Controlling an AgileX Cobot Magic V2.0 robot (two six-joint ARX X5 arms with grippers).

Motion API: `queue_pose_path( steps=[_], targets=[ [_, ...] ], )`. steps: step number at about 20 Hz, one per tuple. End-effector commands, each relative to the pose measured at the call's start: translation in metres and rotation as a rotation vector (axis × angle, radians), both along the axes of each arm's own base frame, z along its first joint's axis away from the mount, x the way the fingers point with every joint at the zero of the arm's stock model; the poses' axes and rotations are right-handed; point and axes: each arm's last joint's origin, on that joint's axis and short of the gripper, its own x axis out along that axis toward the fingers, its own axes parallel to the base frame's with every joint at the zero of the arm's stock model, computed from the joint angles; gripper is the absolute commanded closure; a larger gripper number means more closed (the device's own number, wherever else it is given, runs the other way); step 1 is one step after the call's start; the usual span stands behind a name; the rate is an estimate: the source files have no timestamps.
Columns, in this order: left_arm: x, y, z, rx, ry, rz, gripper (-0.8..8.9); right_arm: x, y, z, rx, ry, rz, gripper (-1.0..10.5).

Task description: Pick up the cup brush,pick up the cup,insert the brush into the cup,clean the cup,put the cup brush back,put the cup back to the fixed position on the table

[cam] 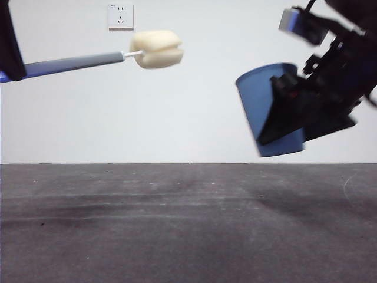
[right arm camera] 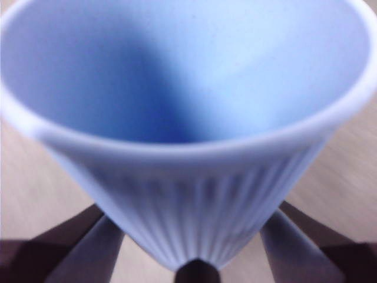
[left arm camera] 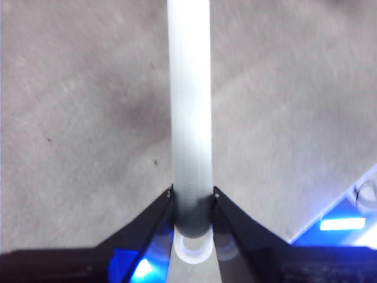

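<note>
The cup brush (cam: pixel 88 61) hangs high in the air at the left of the front view, lying nearly level with its cream sponge head (cam: pixel 156 49) toward the right. My left gripper (left arm camera: pixel 193 197) is shut on its grey handle (left arm camera: pixel 189 106), showing only as a dark shape (cam: pixel 10 41) at the left edge of the front view. The blue ribbed cup (cam: pixel 262 103) is held up at the right, tilted with its mouth up and to the left. My right gripper (cam: pixel 294 112) is shut on the cup (right arm camera: pixel 194 141). A wide gap separates sponge and cup.
The dark grey table (cam: pixel 188 224) lies well below both held things. A pale wall with a white socket (cam: pixel 121 16) stands behind.
</note>
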Motion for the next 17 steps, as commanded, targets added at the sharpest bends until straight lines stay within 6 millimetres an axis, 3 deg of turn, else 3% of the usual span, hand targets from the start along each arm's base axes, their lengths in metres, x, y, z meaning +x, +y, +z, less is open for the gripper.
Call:
queue_pose_path(
  steps=[1,8,17],
  targets=[
    [-0.002,0.002,-0.001,0.06,-0.005,-0.075,8.22,-0.006,-0.001,0.008,-0.139,0.0,0.022,9.6],
    [-0.007,0.004,-0.005,0.162,0.023,-0.189,8.22,-0.02,0.001,0.018,-0.594,0.035,0.107,9.6],
    [-0.011,-0.013,-0.018,0.263,0.112,-0.355,8.22,-0.023,0.017,0.042,-1.071,-0.18,0.286,9.6]
  ],
)
